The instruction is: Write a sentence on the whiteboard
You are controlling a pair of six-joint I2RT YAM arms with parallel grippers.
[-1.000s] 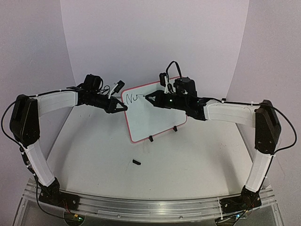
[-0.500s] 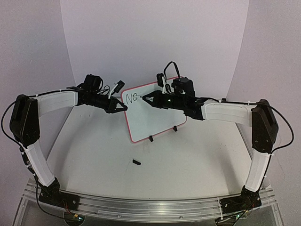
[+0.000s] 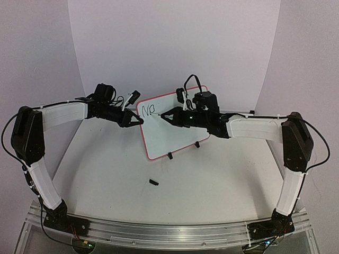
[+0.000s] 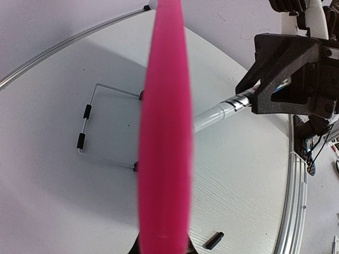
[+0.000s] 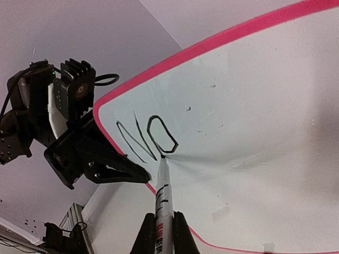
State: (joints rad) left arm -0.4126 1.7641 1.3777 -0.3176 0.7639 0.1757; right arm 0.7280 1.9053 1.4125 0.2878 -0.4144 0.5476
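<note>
The whiteboard (image 3: 175,127) with a red-pink frame stands tilted on small black feet at mid-table. Black lettering "NO" (image 3: 149,110) sits at its top left; it also shows in the right wrist view (image 5: 148,137). My left gripper (image 3: 139,121) is shut on the board's left edge, whose pink frame (image 4: 165,132) fills the left wrist view. My right gripper (image 3: 168,115) is shut on the white-and-black marker pen (image 5: 163,206), whose tip touches the board at the bottom of the "O". The pen also shows in the left wrist view (image 4: 220,111).
A small black pen cap (image 3: 154,182) lies on the table in front of the board, also in the left wrist view (image 4: 214,240). The board's wire stand (image 4: 90,127) rests on the table behind it. A curved white backdrop rises behind.
The right gripper moved left with the pen and closed the second letter into an "O". The left arm and board held still.
</note>
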